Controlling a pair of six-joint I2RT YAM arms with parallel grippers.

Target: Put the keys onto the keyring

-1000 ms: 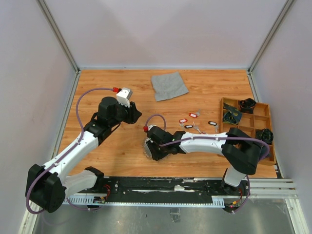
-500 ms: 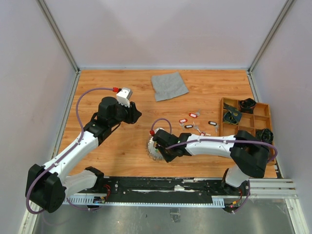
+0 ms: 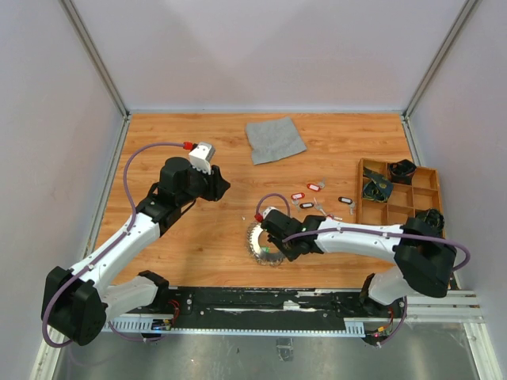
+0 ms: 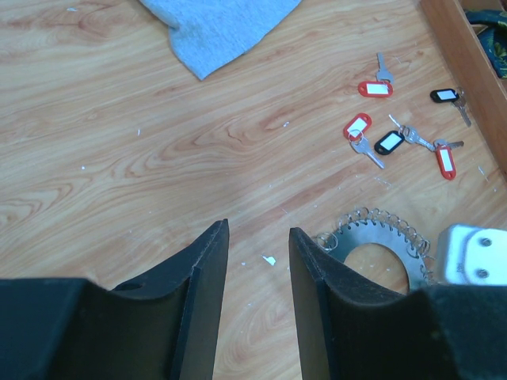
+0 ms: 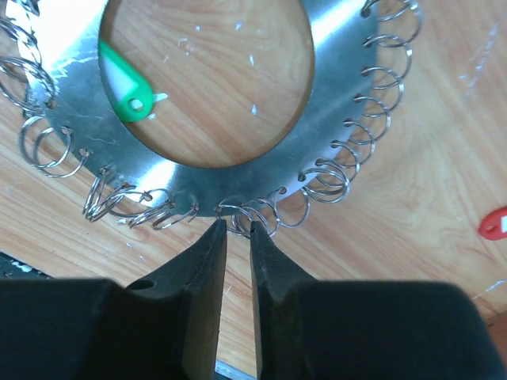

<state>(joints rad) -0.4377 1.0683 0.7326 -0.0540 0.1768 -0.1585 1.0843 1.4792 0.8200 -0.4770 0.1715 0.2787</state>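
Note:
The keyring point(image 5: 333, 119) is a flat silvery disc with a wide hole and small wire rings along its rim; it lies on the wood point(image 3: 257, 241) near the front. A green key tag point(image 5: 127, 83) shows inside its hole. My right gripper point(image 5: 238, 229) stands at the near rim, its jaws a narrow slit apart, tips beside a small ring, nothing clamped. The other keys point(image 3: 315, 198), with red and black tags point(image 4: 375, 88), are scattered right of the ring. Farther left, my left gripper point(image 4: 257, 229) hovers open and empty above bare wood.
A crumpled grey cloth point(image 3: 274, 138) lies at the back centre. Along the right side sits a wooden compartment tray point(image 3: 360, 190) holding black parts. Grey walls enclose the table on three sides.
The right arm has drawn back to the right and the keyring has slid right with it. Its jaws are narrower than a second ago. The left arm has not moved.

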